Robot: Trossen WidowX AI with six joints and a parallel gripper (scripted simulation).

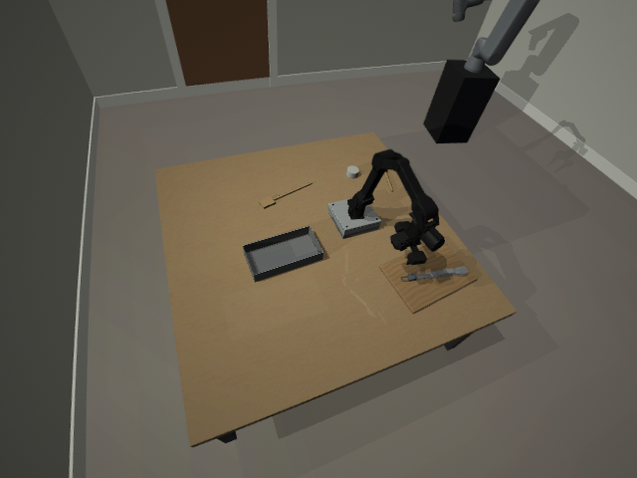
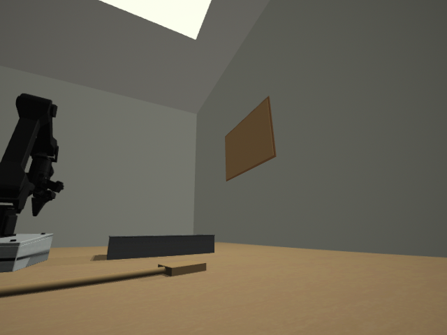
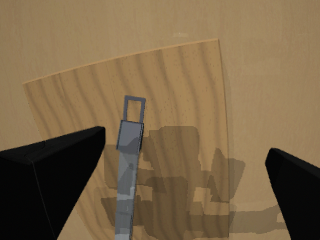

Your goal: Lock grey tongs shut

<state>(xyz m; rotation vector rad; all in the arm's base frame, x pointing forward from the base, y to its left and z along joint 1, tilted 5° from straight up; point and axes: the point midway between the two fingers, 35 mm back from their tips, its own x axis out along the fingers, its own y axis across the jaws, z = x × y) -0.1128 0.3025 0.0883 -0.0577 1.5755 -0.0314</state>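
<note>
The grey tongs (image 1: pixel 437 274) (image 3: pixel 130 136) lie on the wooden board (image 1: pixel 417 301) (image 3: pixel 192 65). Their two arms lie close together as one narrow bar. The hinge end with its small open loop points toward the board's left side in the top view, and the tips point right. Whether the lock is engaged cannot be seen. My gripper (image 1: pixel 410 253) (image 3: pixel 188 146) is open and empty above the board; in the wrist view the tongs lie below, nearer the left finger. The roasting tin (image 1: pixel 289 267) (image 2: pixel 162 247) stands empty left of the board.
A brush-like tool with a flat wooden head (image 1: pixel 267 202) (image 2: pixel 187 269) lies behind the tin. A white round piece (image 1: pixel 352 171) and a thin orange stick (image 1: pixel 388 181) are at the back. The arm's pale base (image 1: pixel 354 223) (image 2: pixel 33 252) stands between tin and board.
</note>
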